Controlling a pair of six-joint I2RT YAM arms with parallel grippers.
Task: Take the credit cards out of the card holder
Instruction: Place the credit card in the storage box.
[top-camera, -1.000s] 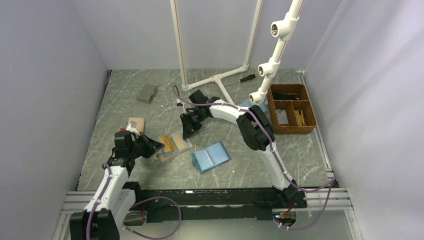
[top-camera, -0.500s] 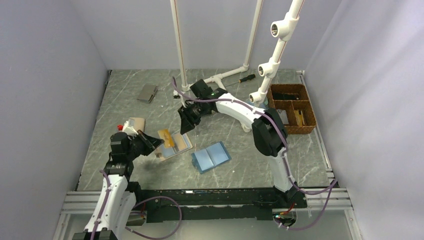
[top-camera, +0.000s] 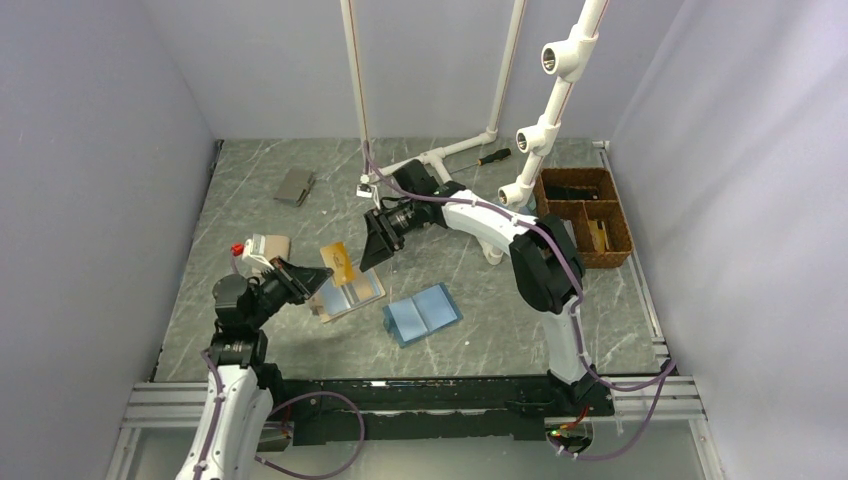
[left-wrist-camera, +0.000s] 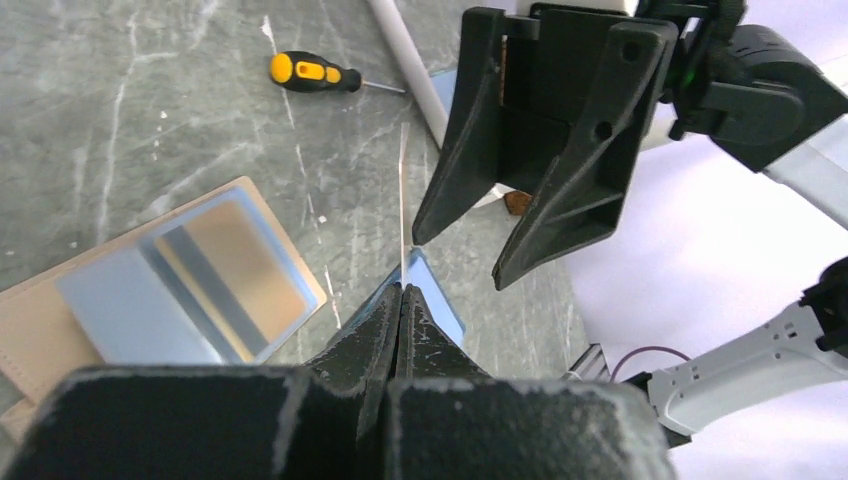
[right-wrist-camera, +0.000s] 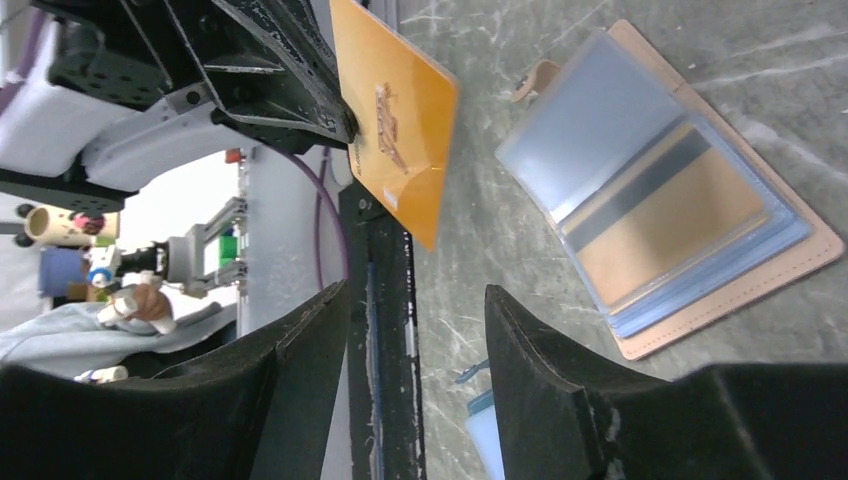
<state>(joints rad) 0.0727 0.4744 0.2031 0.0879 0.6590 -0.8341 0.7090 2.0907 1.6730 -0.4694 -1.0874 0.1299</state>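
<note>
Top external view puts the card holder (top-camera: 358, 292) open and flat on the table, its long axis running roughly 8 to 2 o'clock. The left claw (top-camera: 312, 282) is at its 9 o'clock and the right claw (top-camera: 376, 258) at its 1 o'clock, about equally near. The left claw is clenched on one end of an orange card (top-camera: 337, 264), lifted clear of the holder. The right claw's jaws stand apart with nothing in them, and the card lies at about 8 o'clock from it. If a handover is meant, it turns on lining that gap up with the card. Left wrist view shows the card (left-wrist-camera: 403, 200) edge-on, rising to 12 o'clock from the closed left claw (left-wrist-camera: 402, 295). It sits just outside the right claw (left-wrist-camera: 460, 262), at its 9 o'clock, not between the jaws. Right wrist view shows what that hides: the card's broad orange face (right-wrist-camera: 395, 110), turned at a slant to the right claw (right-wrist-camera: 415, 300), with its lower corner near 12 o'clock of the gap. It also shows the holder (right-wrist-camera: 680, 110) at 2 o'clock with a striped card (right-wrist-camera: 670, 220) in a clear sleeve, so the job looks unfinished
</note>
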